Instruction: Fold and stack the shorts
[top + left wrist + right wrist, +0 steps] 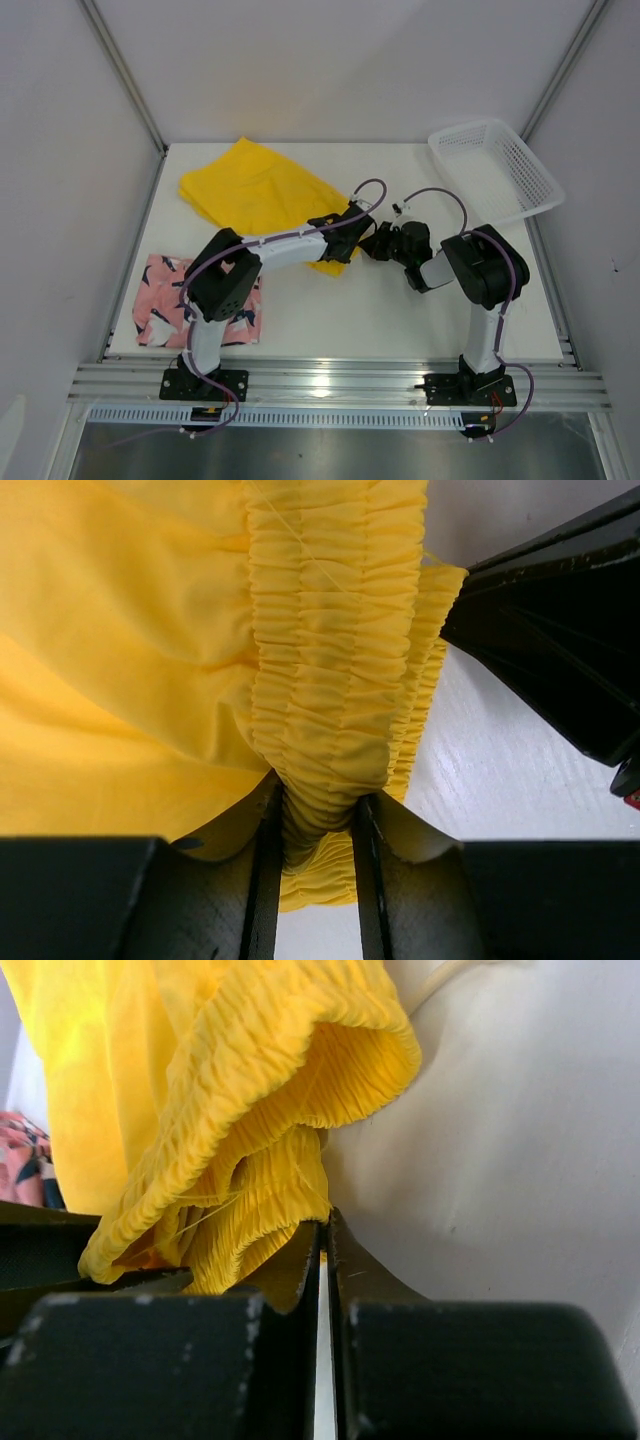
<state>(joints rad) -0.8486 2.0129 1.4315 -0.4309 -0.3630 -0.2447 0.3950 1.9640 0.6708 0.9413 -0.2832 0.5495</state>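
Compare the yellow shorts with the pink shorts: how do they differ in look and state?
The yellow shorts are plain; the pink shorts carry a navy-and-white print. The yellow shorts lie rumpled toward the far side, the pink shorts flat at the near left edge. The left gripper pinches the yellow shorts' gathered waistband; no gripper touches the pink shorts. Both lie on the white table.

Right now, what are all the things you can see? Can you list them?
yellow shorts: one, bright yellow, back left of table
pink shorts: one, pink with dark and white print, front left corner
basket: one, white, back right corner
table: one, white
left arm: one, black and white, front left
right arm: one, black and white, front right
left fingers: black, shut on yellow waistband
right fingers: black, shut on edge of yellow waistband
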